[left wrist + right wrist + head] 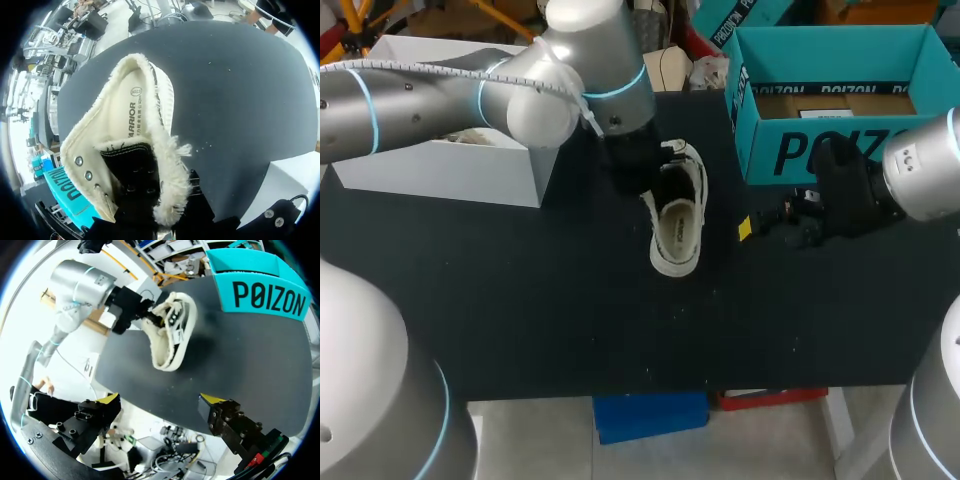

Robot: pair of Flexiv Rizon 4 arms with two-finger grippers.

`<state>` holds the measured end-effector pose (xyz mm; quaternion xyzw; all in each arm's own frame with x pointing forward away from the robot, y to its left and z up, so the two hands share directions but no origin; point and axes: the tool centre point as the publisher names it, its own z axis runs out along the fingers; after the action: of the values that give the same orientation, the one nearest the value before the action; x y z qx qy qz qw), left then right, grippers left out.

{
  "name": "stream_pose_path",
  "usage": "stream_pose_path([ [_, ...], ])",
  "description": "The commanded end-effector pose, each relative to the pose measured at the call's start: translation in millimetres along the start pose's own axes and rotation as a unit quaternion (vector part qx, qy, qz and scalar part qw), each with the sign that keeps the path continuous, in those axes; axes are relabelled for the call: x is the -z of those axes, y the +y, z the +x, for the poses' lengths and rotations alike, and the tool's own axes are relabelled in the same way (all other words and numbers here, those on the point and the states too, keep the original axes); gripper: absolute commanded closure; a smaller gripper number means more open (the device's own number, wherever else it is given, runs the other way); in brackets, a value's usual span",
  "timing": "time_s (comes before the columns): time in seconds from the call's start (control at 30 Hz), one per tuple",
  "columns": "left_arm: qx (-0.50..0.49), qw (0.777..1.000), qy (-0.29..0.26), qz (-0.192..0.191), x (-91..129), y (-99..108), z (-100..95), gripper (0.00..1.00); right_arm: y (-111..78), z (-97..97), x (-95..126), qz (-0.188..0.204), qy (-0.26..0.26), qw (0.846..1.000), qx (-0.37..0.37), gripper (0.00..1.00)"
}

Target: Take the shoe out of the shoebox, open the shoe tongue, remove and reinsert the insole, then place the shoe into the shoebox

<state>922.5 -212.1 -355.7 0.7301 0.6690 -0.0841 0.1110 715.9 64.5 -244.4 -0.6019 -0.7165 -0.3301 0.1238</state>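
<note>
Diffuse overhead lighting. The matte black tabletop (570, 320) is rendered dim; soft highlights are seen on the silver left arm (440, 100); a faint shadow is cast beside the cream fleecy shoe (172, 335), toward the teal cardboard shoebox (265, 295).

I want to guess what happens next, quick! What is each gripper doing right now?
Left gripper: closed on the shoe, holding it.
Right gripper: open, holding nothing.

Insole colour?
Cream insole with dark print along it; it shows best in the left wrist view.
</note>
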Motion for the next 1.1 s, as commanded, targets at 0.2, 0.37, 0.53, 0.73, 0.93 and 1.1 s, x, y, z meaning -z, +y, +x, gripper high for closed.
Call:
stream_pose_path([
  [0.2,0.137,0.99,-0.009,-0.025,150.6,25.8,-8.6,1.0,0.1,0.6,0.1,0.0,-0.001,1.0,0.0,0.0],
  [0.37,0.278,0.959,-0.04,-0.038,197.5,59.3,5.1,1.0,0.1,0.6,0.1,0.0,-0.001,1.0,0.0,0.0],
  [0.53,0.403,0.909,-0.058,-0.091,218.1,96.0,49.7,1.0,0.1,0.6,0.1,0.0,-0.001,1.0,0.0,0.0],
  [0.73,0.492,0.857,-0.067,-0.138,232.9,124.0,115.7,1.0,0.1,0.6,0.1,0.0,-0.001,1.0,0.0,0.0],
  [0.93,0.539,0.823,-0.063,-0.165,234.2,135.8,173.4,1.0,0.1,0.6,0.1,0.0,-0.001,1.0,0.0,0.0],
  [1.1,0.579,0.791,-0.067,-0.185,226.3,143.0,222.2,1.0,0.1,0.6,0.1,0.0,-0.001,1.0,0.0,0.0],
])
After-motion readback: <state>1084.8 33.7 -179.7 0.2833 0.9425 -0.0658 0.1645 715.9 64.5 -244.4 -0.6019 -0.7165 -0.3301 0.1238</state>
